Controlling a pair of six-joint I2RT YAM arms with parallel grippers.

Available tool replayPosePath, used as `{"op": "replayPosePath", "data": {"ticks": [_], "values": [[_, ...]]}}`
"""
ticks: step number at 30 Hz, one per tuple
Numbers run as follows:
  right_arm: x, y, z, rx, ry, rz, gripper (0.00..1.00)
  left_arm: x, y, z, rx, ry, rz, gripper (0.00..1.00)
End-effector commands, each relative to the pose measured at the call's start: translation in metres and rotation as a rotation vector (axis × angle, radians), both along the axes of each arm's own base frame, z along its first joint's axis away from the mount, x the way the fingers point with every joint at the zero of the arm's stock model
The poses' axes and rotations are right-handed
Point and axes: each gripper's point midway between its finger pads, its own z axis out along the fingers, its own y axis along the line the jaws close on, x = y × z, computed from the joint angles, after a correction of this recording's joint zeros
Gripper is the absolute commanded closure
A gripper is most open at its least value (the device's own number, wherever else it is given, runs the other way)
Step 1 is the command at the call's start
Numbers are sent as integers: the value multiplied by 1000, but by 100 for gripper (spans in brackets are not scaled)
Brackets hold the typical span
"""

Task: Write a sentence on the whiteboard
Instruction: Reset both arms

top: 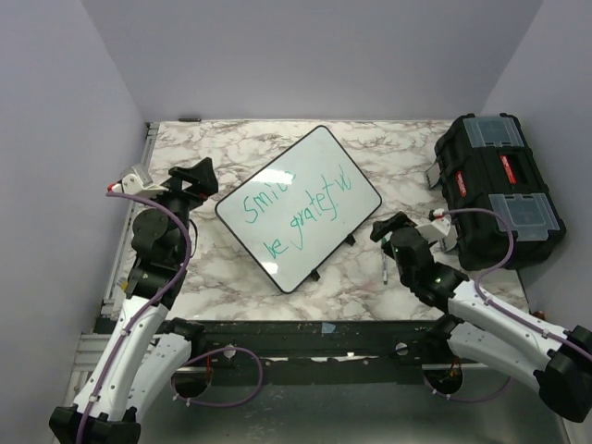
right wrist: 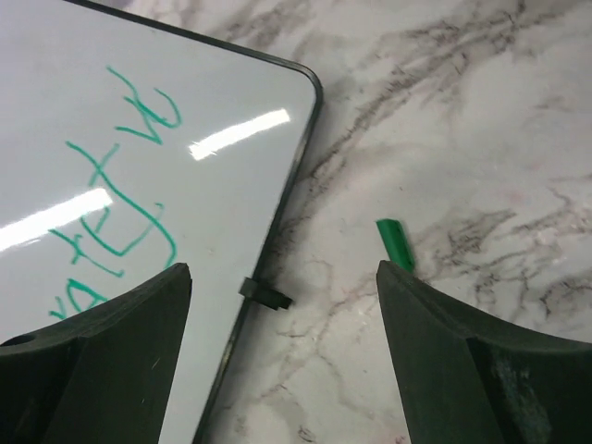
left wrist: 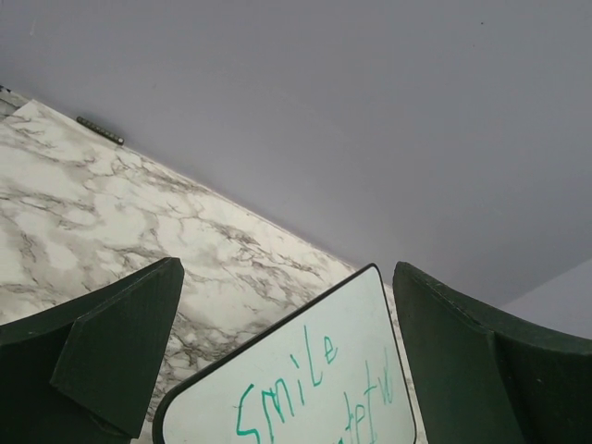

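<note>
the whiteboard (top: 298,208) lies flat and skewed on the marble table (top: 231,268), one corner toward the back wall. the sentence (top: 314,211) runs across it in thin green strokes, two uneven lines, "smile" above and roughly "be grateful" below. the left gripper (top: 199,176) hangs off the board's left corner, jaws wide, nothing between them. the right gripper (top: 388,231) sits just off the board's right edge, also spread wide and empty – in its wrist view a green marker (right wrist: 393,242) lies on the marble, its tip poking out beside the right finger. a black toolbox (top: 495,190) stands at the far right
</note>
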Motion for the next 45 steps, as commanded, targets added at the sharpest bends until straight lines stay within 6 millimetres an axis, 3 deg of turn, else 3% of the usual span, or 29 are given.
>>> {"op": "replayPosePath", "data": {"ticks": [1, 10, 14, 17, 21, 28, 38, 45], "values": [[14, 5, 49, -88, -110, 66, 17, -2, 8, -3, 60, -12, 28, 2], [18, 62, 140, -79, -404, 401, 19, 1, 14, -10, 120, -2, 56, 2], [10, 94, 162, -105, -473, 594, 18, 4, 15, -14, 166, 10, 63, 1], [-1, 118, 167, -117, -505, 753, 17, 7, 20, -21, 205, 26, 88, 1], [-17, 140, 158, -117, -498, 920, 11, 11, 31, -31, 246, 58, 142, 1], [-28, 142, 124, -10, -414, 932, 10, 20, 32, -44, 286, 76, 135, 1], [-45, 122, 89, 69, -400, 871, 7, 33, -17, -51, 390, 3, -126, 2], [-46, 118, 76, 72, -347, 847, 6, 35, -27, -52, 402, 1, -178, 2]]}}
